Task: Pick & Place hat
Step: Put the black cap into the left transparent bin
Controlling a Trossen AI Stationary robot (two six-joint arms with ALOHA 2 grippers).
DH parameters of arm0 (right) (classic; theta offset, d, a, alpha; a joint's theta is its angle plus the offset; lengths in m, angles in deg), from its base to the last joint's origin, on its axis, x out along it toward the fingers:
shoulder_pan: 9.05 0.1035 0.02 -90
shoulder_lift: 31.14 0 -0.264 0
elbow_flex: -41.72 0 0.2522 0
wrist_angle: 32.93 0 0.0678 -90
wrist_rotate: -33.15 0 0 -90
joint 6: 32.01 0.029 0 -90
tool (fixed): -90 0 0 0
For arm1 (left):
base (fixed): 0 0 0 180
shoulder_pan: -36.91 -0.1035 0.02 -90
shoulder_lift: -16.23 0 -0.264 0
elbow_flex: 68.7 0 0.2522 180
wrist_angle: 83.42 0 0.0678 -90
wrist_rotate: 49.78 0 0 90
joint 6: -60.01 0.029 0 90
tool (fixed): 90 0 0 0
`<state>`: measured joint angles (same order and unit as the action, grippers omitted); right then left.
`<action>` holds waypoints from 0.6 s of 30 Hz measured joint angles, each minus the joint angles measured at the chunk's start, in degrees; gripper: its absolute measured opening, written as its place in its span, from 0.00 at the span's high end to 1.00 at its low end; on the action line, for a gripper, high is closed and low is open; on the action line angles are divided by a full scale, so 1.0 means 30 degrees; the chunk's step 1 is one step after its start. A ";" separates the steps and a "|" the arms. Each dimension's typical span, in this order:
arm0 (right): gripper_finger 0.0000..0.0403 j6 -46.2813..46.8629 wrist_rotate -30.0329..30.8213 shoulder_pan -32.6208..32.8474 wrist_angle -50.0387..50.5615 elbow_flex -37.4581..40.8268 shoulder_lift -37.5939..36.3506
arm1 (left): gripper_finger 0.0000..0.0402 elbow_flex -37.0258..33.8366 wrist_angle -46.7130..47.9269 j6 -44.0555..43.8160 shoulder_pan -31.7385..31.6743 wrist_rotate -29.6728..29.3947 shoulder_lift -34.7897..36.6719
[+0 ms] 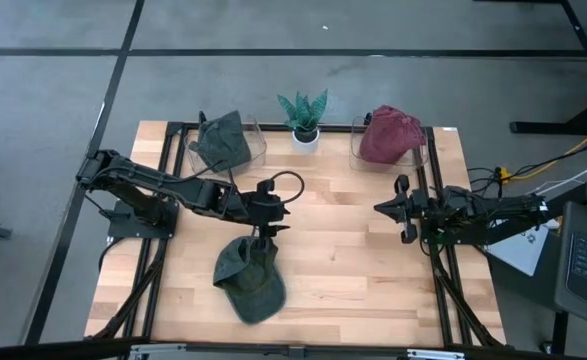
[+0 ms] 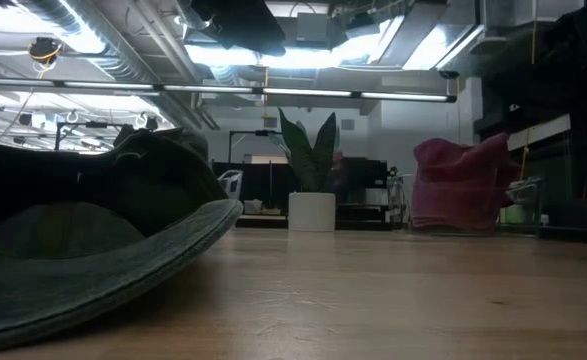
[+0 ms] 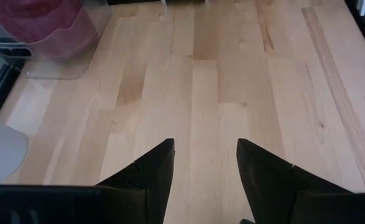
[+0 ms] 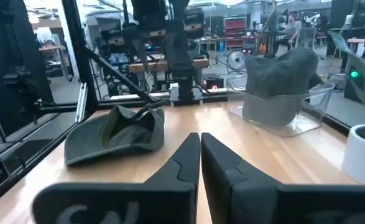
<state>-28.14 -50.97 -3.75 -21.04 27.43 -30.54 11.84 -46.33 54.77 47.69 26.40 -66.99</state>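
A dark green hat (image 1: 248, 277) lies on the wooden table near its near edge, brim on the boards; it fills the left of the low view (image 2: 93, 250) and shows in the right wrist view (image 4: 117, 132). My left gripper (image 1: 276, 210) hovers open just beyond the hat's far side, with only bare boards between its fingers (image 3: 204, 146). My right gripper (image 1: 401, 207) waits shut near the table's right edge, fingers together (image 4: 199, 135) and pointing toward the hat.
Along the far edge stand a second green hat on a clear stand (image 1: 223, 142), a potted plant (image 1: 303, 118) and a dark red hat on another clear stand (image 1: 389, 135). Bare boards (image 1: 343, 250) lie between the two grippers.
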 joint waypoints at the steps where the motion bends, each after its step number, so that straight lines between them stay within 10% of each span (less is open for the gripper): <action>1: 0.96 -0.0020 -0.0027 0.0000 0.0028 0.0045 0.0004 | 0.57 0.0000 0.0000 -0.0004 0.0000 -0.0001 0.0000; 18: 0.96 -0.1488 -0.0164 0.0000 -0.0071 0.0048 0.0015 | 0.57 0.0000 0.3197 -0.4191 0.1816 0.3941 0.0000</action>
<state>-32.61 -51.46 -3.75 -21.25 27.58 -30.50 11.84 -36.74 42.19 53.14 38.22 -66.99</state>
